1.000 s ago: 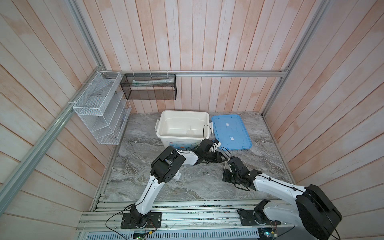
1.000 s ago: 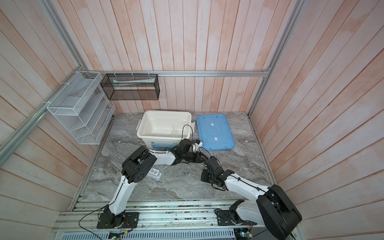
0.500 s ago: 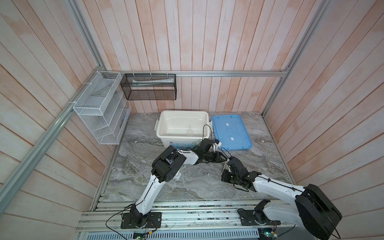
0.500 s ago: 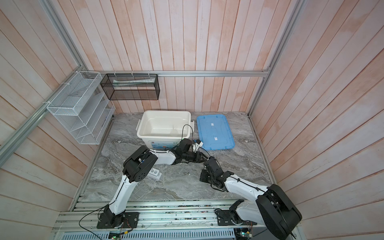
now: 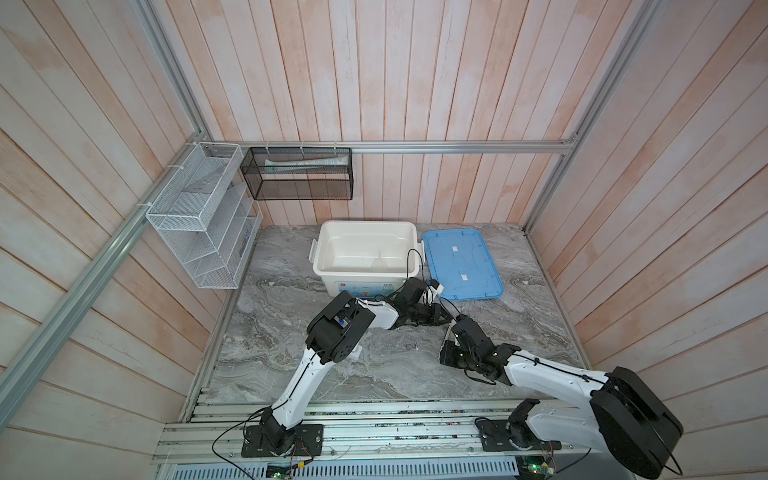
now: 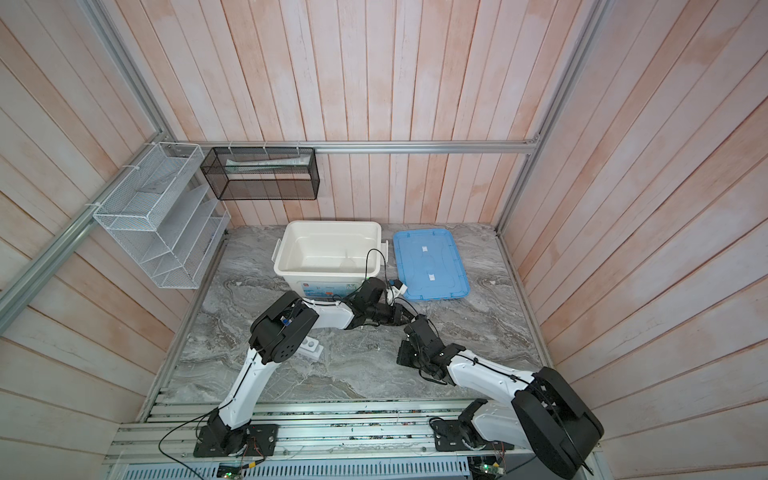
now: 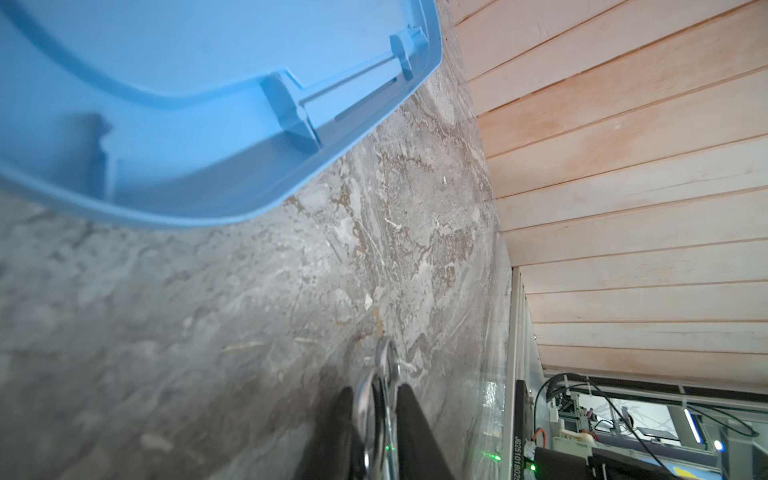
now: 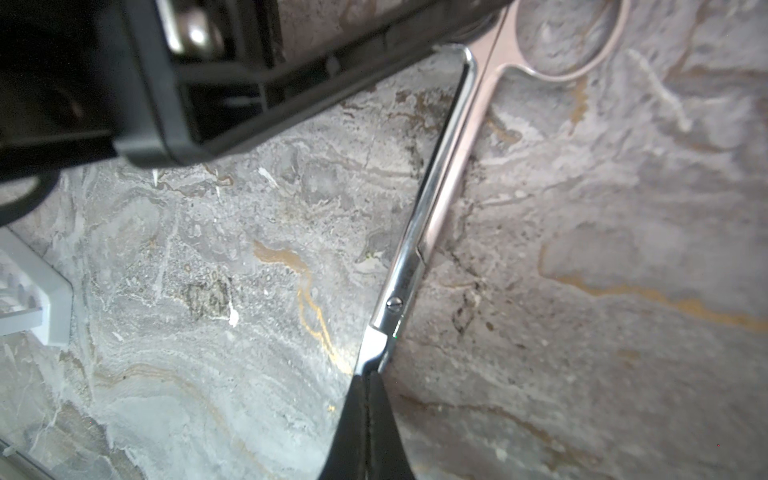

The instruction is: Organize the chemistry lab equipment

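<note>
One scissors (image 8: 428,232); one bin (image 5: 362,286); one lid (image 5: 461,262)

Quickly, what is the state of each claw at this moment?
Left claw: closed on the ring handle of the metal scissors.
Right claw: closed on the blade tips of the same scissors.

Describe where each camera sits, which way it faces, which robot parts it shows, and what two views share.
Both top views: high above the arm bases, looking down at the table, white bin and blue lid; both arms show.
Left wrist: on the left arm, looking past the left end effector to the blue lid.
Right wrist: on the right arm, looking past the right end effector at the table; the left end effector shows too.
Shared: both wrist views show the metal scissors, gripped at both ends.
</note>
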Motion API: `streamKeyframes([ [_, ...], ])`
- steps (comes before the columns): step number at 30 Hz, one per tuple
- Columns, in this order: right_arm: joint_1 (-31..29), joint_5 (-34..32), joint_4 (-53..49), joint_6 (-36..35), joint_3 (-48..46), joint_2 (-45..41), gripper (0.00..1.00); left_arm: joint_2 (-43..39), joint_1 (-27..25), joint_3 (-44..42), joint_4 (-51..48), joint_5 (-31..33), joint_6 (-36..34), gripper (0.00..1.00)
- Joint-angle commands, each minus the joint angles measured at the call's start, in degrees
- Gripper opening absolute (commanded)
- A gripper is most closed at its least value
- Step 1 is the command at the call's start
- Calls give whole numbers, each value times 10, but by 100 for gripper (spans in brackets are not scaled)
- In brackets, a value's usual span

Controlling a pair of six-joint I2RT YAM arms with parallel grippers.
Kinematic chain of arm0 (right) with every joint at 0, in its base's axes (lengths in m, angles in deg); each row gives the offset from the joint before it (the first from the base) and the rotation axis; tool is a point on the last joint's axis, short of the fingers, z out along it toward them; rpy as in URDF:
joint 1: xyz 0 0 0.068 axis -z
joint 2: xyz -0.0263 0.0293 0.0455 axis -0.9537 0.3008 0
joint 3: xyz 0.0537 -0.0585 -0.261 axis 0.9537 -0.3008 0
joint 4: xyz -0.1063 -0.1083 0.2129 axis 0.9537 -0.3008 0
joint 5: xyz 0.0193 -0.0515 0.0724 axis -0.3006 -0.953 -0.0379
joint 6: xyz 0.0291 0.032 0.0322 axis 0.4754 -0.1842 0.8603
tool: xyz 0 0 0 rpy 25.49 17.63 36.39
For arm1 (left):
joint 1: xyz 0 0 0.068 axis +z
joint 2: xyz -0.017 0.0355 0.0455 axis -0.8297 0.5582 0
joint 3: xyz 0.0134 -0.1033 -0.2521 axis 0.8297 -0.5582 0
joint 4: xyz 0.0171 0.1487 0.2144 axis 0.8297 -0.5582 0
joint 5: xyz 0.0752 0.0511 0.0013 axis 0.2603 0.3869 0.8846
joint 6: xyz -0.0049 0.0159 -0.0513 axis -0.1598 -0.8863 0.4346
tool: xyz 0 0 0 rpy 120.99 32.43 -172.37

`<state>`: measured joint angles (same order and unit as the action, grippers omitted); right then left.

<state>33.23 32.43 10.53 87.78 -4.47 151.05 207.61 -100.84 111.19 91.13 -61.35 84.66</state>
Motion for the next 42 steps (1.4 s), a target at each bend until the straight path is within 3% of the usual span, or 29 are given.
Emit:
streamKeyframes([
  [1, -9, -6, -116, 8, -41, 27, 4, 15, -1, 4, -4, -1, -5, 9],
  [5, -12, -11, -132, 15, -34, 10, 4, 9, 0, 4, -3, -2, -7, 0],
  [11, -8, -68, -220, 36, 28, -75, 7, -16, 3, -13, -4, 2, -14, 0],
  [17, 46, -131, -279, 23, 67, -173, 14, -45, 4, -44, 4, 11, -21, 0],
  [22, 126, -100, -263, -4, 73, -208, 21, -78, 4, -62, -1, 15, -31, 0],
  [29, 149, -106, -246, -71, 128, -191, 26, -137, 3, -81, -16, 6, -40, 0],
  [42, 185, 16, -131, -162, 133, -298, 32, -300, 29, -92, -69, -26, -91, 0],
])
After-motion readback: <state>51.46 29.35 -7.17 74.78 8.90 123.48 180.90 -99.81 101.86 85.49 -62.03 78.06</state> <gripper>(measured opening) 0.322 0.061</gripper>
